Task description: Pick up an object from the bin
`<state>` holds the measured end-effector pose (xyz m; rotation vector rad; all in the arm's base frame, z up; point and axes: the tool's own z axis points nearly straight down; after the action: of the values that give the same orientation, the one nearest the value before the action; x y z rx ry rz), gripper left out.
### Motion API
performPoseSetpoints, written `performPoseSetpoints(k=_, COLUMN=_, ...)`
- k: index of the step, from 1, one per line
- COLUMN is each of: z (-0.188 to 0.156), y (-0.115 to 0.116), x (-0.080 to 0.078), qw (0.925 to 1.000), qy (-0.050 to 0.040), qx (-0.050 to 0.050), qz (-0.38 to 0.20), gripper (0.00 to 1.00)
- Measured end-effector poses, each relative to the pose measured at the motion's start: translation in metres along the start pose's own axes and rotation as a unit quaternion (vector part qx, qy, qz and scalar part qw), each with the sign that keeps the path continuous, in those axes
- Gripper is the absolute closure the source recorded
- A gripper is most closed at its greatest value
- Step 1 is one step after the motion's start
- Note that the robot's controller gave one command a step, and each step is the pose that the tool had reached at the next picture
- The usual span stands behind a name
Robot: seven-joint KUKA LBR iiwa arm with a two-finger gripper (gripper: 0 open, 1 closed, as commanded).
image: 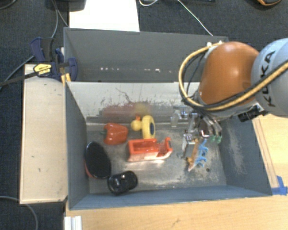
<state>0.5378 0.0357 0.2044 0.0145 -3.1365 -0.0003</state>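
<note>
My gripper point(196, 139) hangs low over the right part of the bin floor, beneath the arm's orange dome. Right under and just in front of it lies a small blue thing point(202, 157) with a thin orange-brown piece point(191, 160) beside it. Whether the gripper touches them I cannot tell. To its left, a short way off, lies a red-orange toy with a white underside point(148, 149). A yellow toy with a round ring shape point(144, 126) stands behind that toy.
A red pepper-shaped thing point(115, 133) lies left of the yellow toy. A black oval thing point(97, 160) leans at the left wall, and a black rounded thing point(122, 181) sits at the front wall. The arm enters from the right above the bin.
</note>
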Motion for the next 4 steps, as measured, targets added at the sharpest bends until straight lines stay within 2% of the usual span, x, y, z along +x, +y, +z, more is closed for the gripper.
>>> performPoseSetpoints(k=1, z=-0.005, y=0.0, x=-0.001, qw=1.0, qy=-0.0041, qx=0.0, qz=0.001, gripper=0.0)
performPoseSetpoints(k=2, z=0.074, y=0.035, x=-0.019, qw=0.9993, qy=-0.0039, qx=0.0, qz=-0.038, gripper=0.0)
performPoseSetpoints(k=3, z=0.092, y=0.057, x=-0.024, qw=0.9989, qy=-0.0043, qx=0.0, qz=-0.046, gripper=0.0)
performPoseSetpoints(k=4, z=0.125, y=0.082, x=-0.016, qw=0.9818, qy=-0.016, qx=-0.004, qz=-0.189, gripper=1.0)
